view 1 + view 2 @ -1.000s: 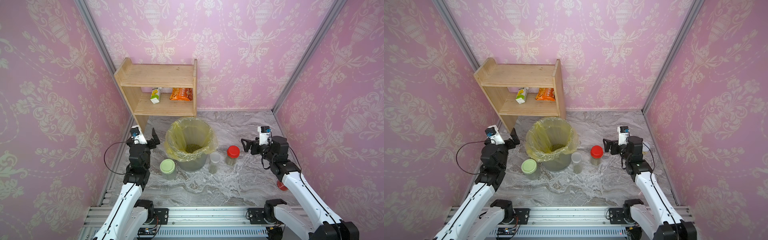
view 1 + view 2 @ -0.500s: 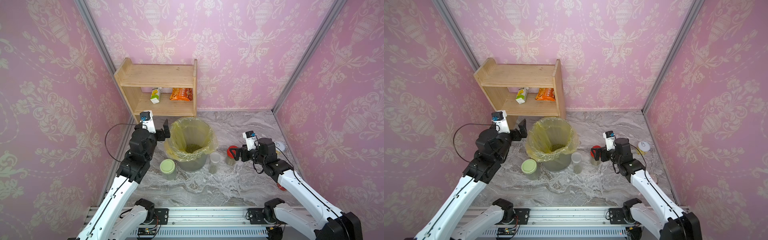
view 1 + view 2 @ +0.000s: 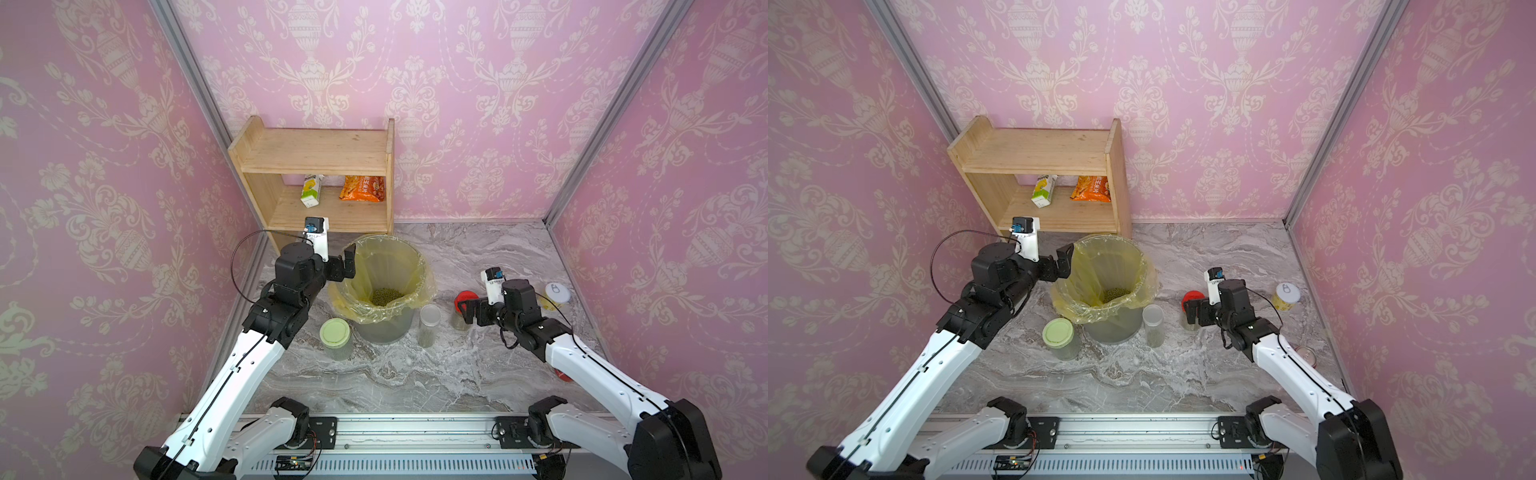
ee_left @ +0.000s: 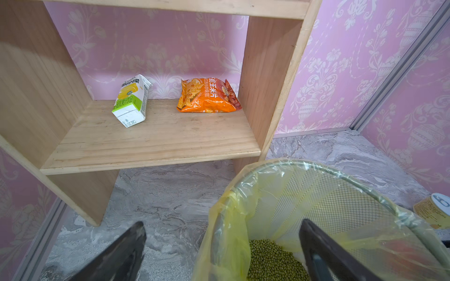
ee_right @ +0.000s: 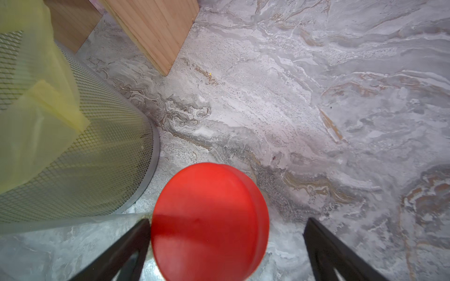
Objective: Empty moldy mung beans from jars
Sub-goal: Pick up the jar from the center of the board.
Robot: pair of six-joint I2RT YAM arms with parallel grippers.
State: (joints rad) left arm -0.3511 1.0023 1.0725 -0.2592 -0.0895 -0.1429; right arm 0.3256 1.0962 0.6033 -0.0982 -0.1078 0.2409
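Within my spread right gripper (image 5: 226, 221) stands the red-lidded jar (image 5: 204, 194) (unclamped). Olive mung beans (image 4: 270, 262) lie in the bin (image 4: 341, 202); left gripper (image 4: 222, 223) gapes empty.

My grey marbled desk (image 3: 415, 374) is carrying a wooden shelf (image 3: 316, 153) at its back left and a bag-lined mesh bin (image 3: 386, 328) in front of that. Near the bin, a green-lidded jar (image 3: 335, 334), a slim jar (image 3: 429, 318) and a red-lidded jar (image 3: 462, 301) are standing, with a yellow tin (image 3: 556, 294) sitting farther to my right. The shelf's lower board is holding a carton (image 3: 311, 190) and an orange snack bag (image 3: 362, 189).
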